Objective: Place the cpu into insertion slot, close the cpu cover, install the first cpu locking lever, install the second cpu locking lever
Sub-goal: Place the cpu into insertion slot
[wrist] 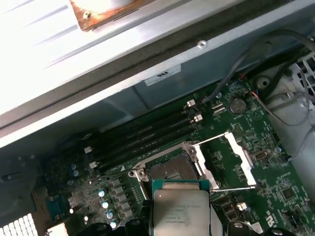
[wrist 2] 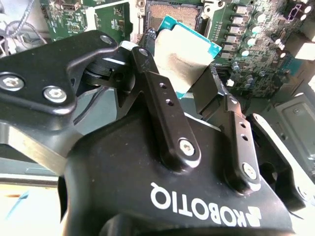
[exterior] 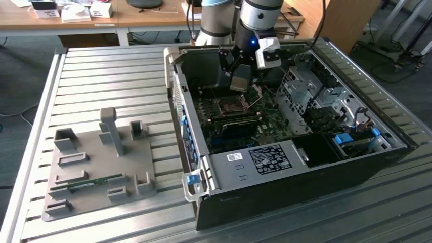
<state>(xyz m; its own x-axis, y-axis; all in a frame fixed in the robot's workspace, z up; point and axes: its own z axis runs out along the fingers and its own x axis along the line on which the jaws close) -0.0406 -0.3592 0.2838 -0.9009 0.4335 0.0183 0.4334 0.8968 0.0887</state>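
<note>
"The cpu (wrist 2: 187,49): where is it?"

"My gripper (wrist 2: 178,66) has it. The fingers pinch its edges and hold it tilted above the insertion slot (wrist: 170,169), inside the open computer case (exterior: 284,187)."

"And the cpu cover (wrist: 242,153)?"

"It is swung open just beside the slot, and the dark socket lies bare on the green board (wrist: 275,196)."
</note>
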